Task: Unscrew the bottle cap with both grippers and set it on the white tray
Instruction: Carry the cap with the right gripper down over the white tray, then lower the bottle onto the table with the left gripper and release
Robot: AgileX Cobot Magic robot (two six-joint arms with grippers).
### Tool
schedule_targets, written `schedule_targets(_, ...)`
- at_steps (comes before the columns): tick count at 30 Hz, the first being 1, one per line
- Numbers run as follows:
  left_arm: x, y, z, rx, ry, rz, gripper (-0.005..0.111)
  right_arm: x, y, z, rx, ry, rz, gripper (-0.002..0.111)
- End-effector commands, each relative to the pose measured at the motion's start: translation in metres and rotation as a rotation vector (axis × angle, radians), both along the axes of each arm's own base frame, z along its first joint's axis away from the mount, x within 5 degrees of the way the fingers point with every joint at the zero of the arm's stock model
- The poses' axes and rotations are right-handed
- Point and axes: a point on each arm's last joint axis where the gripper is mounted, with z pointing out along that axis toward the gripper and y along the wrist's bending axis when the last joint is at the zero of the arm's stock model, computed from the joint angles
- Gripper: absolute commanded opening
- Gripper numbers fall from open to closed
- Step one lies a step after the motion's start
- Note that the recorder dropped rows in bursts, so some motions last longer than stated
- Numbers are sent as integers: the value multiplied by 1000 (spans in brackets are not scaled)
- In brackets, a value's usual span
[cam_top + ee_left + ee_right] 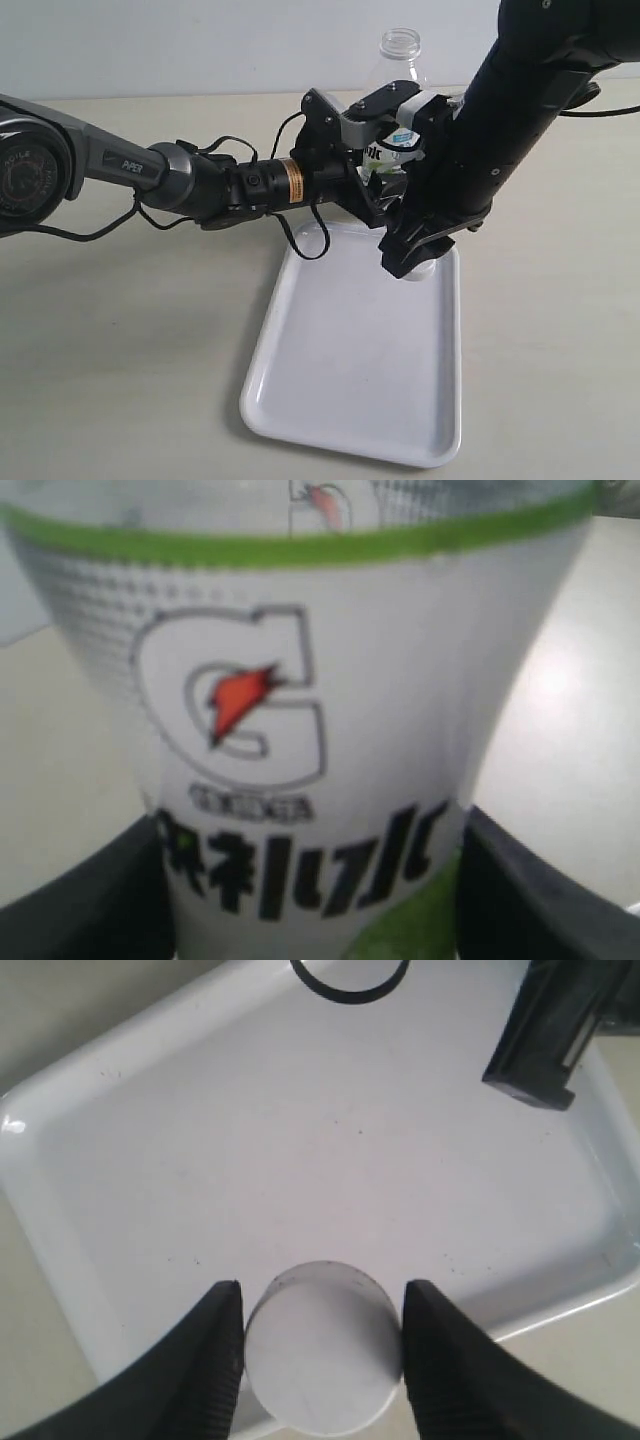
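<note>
- Bottle cap (320, 1350) is off the bottle (330, 680), pinched by its sides in your right gripper (417, 258), well above the white tray (300, 400) near its rim; it does not touch.
- Your left gripper (310, 910) is clamped on the bottle's label.
- Release here and the cap may catch the rim, tip and roll off.
- The 2 arms sit close; a careless retreat could knock the open bottle.
- Cap's flat top faces the wrist camera, axis roughly vertical; the bottle's long axis is upright, neck up.
</note>
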Motion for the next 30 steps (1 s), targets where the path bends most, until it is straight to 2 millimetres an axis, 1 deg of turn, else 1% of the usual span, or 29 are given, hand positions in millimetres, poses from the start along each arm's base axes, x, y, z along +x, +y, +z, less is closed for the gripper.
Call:
schedule_targets(1,1,-3,8,-46,99,34,0,-3,-2,8,-13,-24,-1,0)
schedule_targets(2,2,-3,10,-46,132,41,0,-3,-3,9,-18,-29,0,0)
schedule_targets(6,7,-4,17,29,144,52,0,-4,-4,12,-23,-41,3,0)
schedule_targets(8,8,-4,18,18,162,60,0,-4,-4,12,-25,-40,0,0)
schedule_targets(14,8,-4,18,26,142,57,0,-4,-4,12,-25,-41,0,0)
schedule_targets(16,8,-4,17,43,112,47,4,-4,-4,12,-25,-41,0,0)
schedule_targets(17,8,-4,17,46,105,45,8,-4,-4,12,-25,-41,0,0)
schedule_targets(19,8,-4,17,51,95,42,23,-4,-4,12,-25,-41,0,0)
schedule_targets(21,8,-4,17,51,95,42,41,-4,-4,12,-25,-41,0,0)
schedule_targets(23,8,-4,17,51,95,42,62,-4,-4,12,-25,-41,0,0)
schedule_targets(24,8,-4,17,46,98,48,70,-4,-4,12,-25,-41,0,0)
schedule_targets(26,9,-4,18,32,107,63,78,-4,-4,12,-25,-41,0,0)
schedule_targets(30,10,-4,19,29,102,66,81,-4,-4,12,-25,-41,0,0)
